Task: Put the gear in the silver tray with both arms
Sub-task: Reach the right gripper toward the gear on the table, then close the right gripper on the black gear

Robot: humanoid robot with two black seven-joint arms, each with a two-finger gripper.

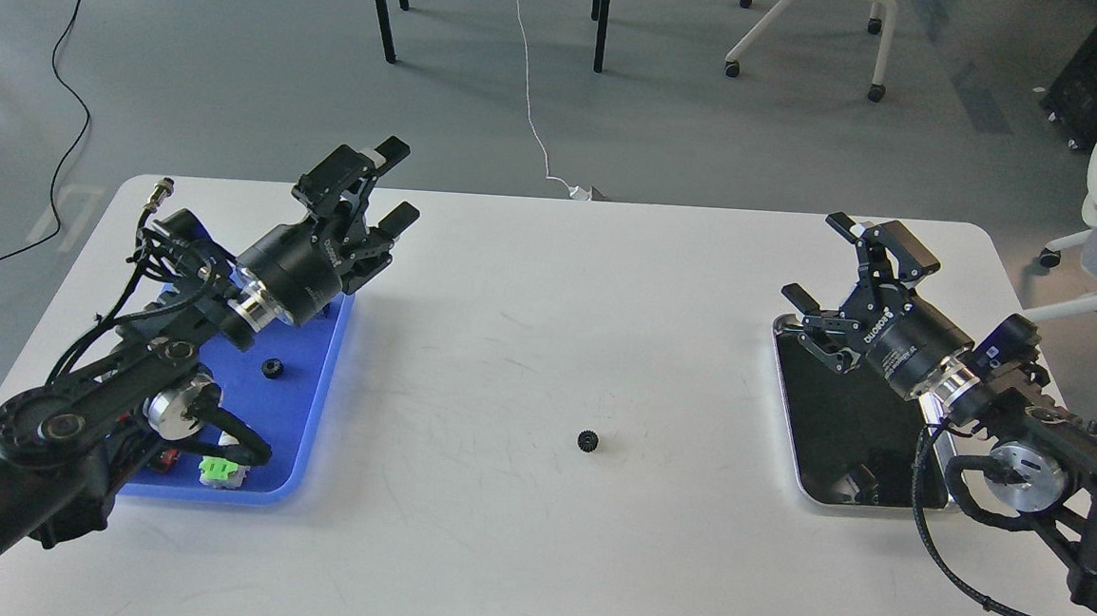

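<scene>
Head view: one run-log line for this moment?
left gripper: open, empty, over blue tray | right gripper: open, empty, over silver tray | gear: on table between trays

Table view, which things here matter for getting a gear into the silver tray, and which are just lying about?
For the job:
small black gear on the bare table
silver tray
left gripper, open
right gripper, open

Lying about:
blue tray
second black gear in it
green part in it

White table [514, 554]: blue tray [309, 408] left, silver tray [789, 427] right, small black gear [587, 440], seemingly toothed, between.
</scene>
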